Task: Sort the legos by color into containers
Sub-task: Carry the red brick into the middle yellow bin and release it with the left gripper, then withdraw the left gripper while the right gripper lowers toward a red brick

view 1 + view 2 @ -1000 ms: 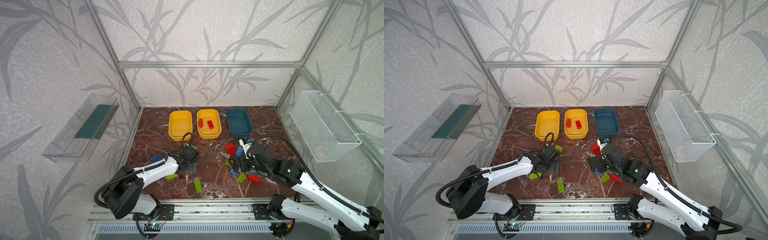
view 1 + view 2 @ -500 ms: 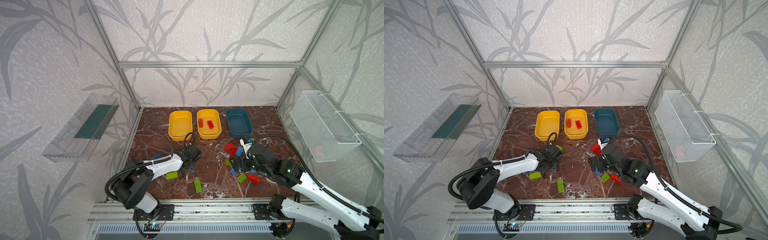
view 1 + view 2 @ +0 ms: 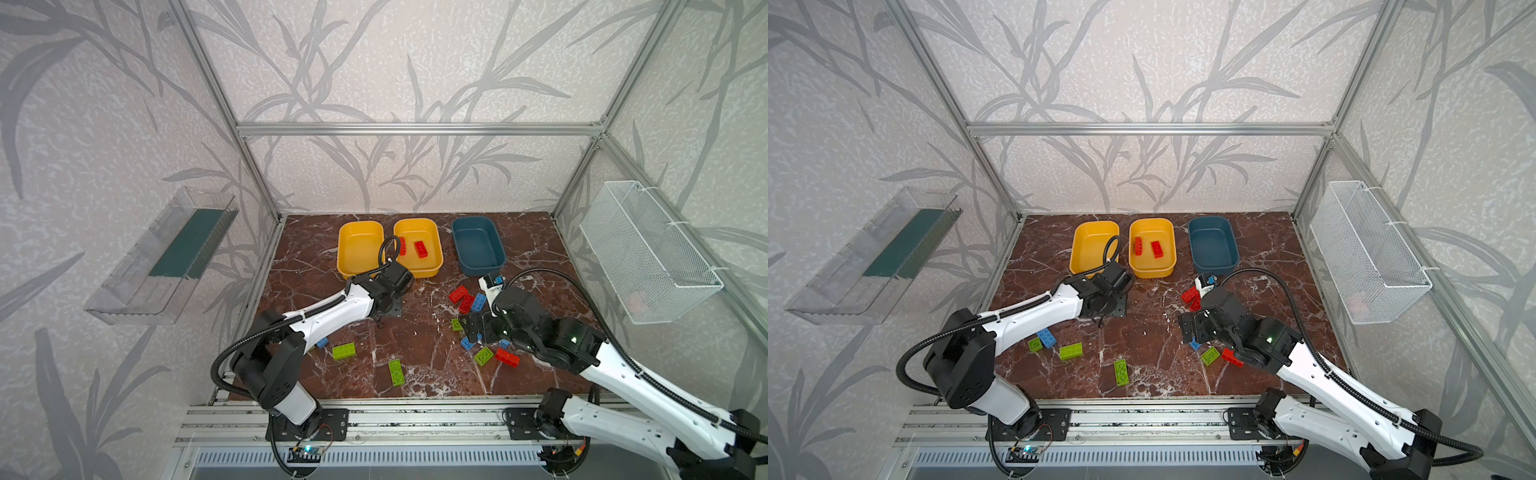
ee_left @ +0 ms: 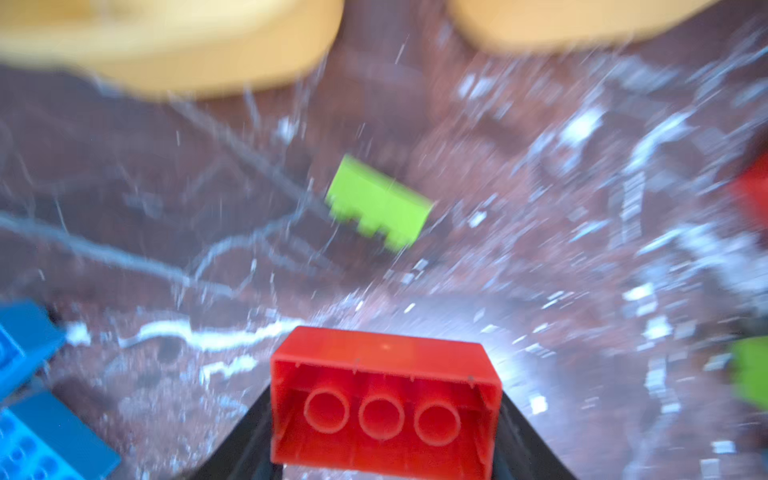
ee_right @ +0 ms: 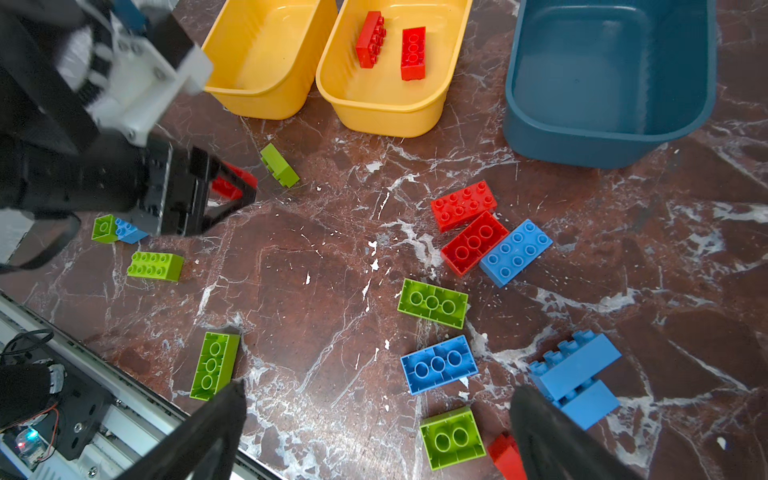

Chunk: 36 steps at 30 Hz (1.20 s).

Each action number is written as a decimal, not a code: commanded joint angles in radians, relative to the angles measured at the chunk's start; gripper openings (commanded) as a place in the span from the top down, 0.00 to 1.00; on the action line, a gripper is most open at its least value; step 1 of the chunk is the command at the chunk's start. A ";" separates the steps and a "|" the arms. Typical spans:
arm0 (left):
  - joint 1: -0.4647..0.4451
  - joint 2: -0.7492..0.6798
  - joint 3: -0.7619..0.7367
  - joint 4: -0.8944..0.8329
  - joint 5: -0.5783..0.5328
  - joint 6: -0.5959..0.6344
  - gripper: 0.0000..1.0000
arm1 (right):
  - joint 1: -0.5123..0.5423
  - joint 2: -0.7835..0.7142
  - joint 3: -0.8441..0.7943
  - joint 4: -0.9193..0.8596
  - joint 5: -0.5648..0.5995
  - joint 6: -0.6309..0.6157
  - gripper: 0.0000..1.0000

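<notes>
Both top views overlook the whole tabletop [image 3: 415,345]; wrist cameras hover close above.

The middle tub [image 3: 415,221] stands at the back of the table [image 3: 415,332]. In it lie two bricks [image 3: 421,248], side by side. The left tub [image 3: 359,249] is just beside it on the left. The right tub [image 3: 478,249] is near it on the right, with a gap between.

Just in front of the middle tub, a tipped brick [image 5: 279,165] lies on its side. Close by, the left gripper [image 5: 248,191] has a gripped brick [image 4: 384,399] between its jaws.

In front of the middle tub and to the right, three bricks [image 5: 473,241] touch each other. Further front on that side lie more bricks [image 5: 432,303]. In front and to the left lie five bricks [image 3: 1071,351], two of them touching.

The wall tray [image 3: 166,257] hangs far left of the middle tub, the basket [image 3: 648,257] far right.
</notes>
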 commanded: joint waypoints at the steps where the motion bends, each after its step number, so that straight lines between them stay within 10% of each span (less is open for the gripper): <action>1: 0.013 0.093 0.163 -0.064 -0.029 0.064 0.57 | -0.020 -0.008 0.004 0.001 0.028 -0.022 0.01; 19: 0.190 0.927 1.420 -0.344 0.119 0.123 0.57 | -0.331 -0.007 -0.034 0.062 -0.162 -0.083 0.01; 28: 0.238 1.023 1.490 -0.167 0.273 0.044 0.19 | -0.377 0.028 -0.078 0.088 -0.181 -0.071 0.01; 36: 0.220 0.926 1.464 -0.167 0.343 0.036 0.11 | -0.387 0.073 -0.079 0.095 -0.185 -0.078 0.01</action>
